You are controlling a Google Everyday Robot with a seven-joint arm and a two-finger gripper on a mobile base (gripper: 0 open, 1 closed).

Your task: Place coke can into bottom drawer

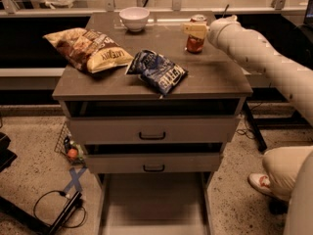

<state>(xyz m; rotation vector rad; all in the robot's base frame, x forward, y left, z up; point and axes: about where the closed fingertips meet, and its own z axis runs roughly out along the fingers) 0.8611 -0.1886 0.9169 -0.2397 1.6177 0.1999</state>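
Observation:
The coke can (195,44), red with a silver top, stands upright at the back right of the cabinet top (215,80). My gripper (195,29) comes in from the right on a pale arm and sits at the can's upper half, with a yellowish part across the can's front. The can rests on the cabinet top. The bottom drawer (152,199) is pulled out at the bottom of the view, a shallow grey tray with a pale bare floor. It lies well below and in front of the gripper.
A white bowl (134,18) stands at the back of the cabinet top. A brown and yellow chip bag (88,50) lies at the left and a blue chip bag (157,71) in the middle. Two upper drawers with black handles (152,136) are slightly ajar. Cables lie on the floor at the left.

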